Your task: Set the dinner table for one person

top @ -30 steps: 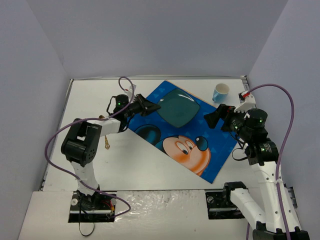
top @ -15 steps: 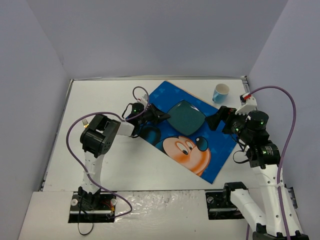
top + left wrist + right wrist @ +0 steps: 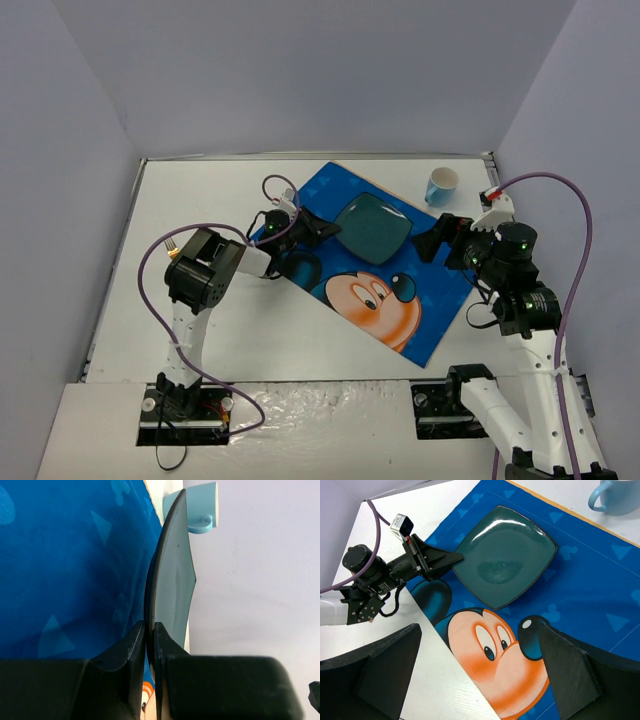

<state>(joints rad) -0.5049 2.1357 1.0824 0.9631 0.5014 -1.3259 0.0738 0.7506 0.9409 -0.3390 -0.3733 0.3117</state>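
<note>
Dinner table beneath L pincer tight on plate rim; R pincer wide

L arm & R arm: white links w/ black joint housings, small green LEDs lit on them, black base blocks at the near edge of the dinner table. Each trails a purple cable looping above the table; R arm has a small red & white bit by its wrist. L gripper & R gripper: matte black, wedge-shaped fingers.
</note>
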